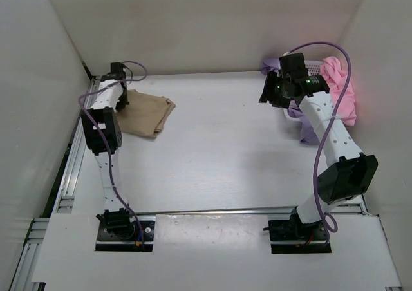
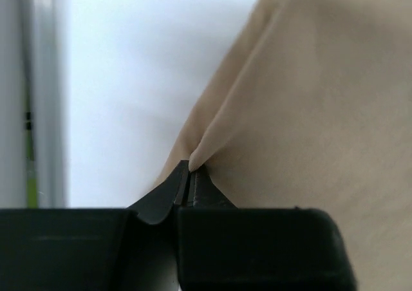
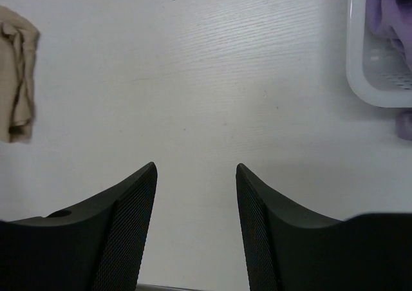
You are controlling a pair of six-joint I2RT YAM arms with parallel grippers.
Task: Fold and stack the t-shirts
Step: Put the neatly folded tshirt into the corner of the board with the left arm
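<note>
**White worktop, tan shirt pinched at its far-left edge**

White worktop fills the scene and is enclosed on three sides by plain pale walls. Two arms are bolted at its near edge. The left arm is reached along the left side. The right arm is stretched toward the far-right corner.

A white mesh basket is set in that far-right corner. A pink shirt is draped over its right side. A lavender shirt is hung over its near rim and down to the worktop, partly hidden by the right arm. What else is held in the basket cannot be told.

The tan shirt is laid at the far left of the worktop, loosely folded and rumpled, well apart from the basket.

The left pincer is closed on a raised ridge of the tan shirt at its left edge. In the left wrist view the cloth is seen nipped between the two dark tips, which are pressed together.

The right pincer is spread open with nothing between its tips. It is held above bare worktop, with the basket to its right and the tan shirt far off at its left in the right wrist view.
</note>
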